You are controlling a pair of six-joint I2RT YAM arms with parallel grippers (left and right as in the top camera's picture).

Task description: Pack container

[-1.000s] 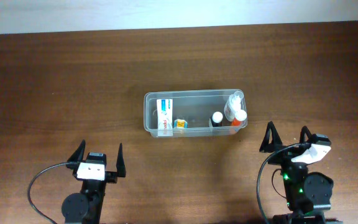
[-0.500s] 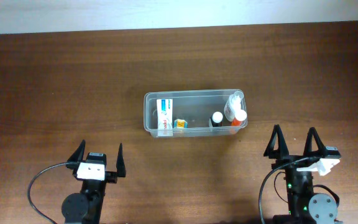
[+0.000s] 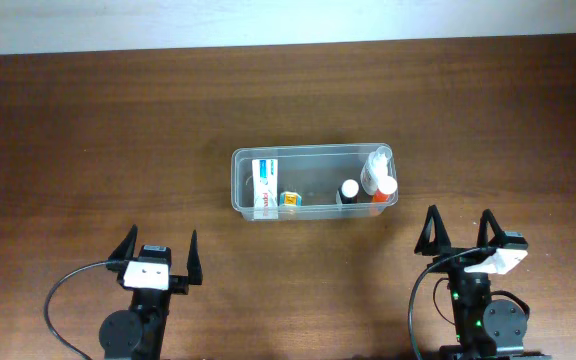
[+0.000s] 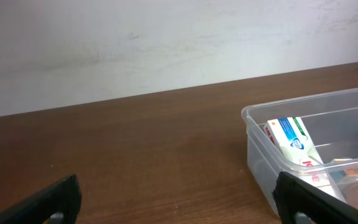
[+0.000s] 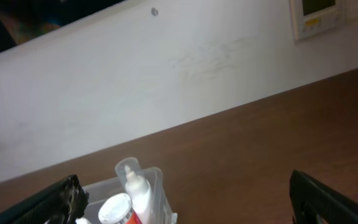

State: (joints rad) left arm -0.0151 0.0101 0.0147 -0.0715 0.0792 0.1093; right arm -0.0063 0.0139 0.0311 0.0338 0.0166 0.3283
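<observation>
Mid-table, container (image 3: 308, 150) clear of left fingers (image 3: 126, 245), right fingers (image 3: 432, 226); both pairs spread, empty

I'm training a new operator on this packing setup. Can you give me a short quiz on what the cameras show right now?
1. True or false: the right gripper is holding a bottle.
2. Where is the Panadol box?
A) inside the container, at the end nearer the left arm
B) inside it, at the end nearer the right arm
C) outside it, beside the rim
3. Fill in: the left gripper sits back from the container with its jaws ___.

Key: 1 false; 2 A; 3 open.
</observation>
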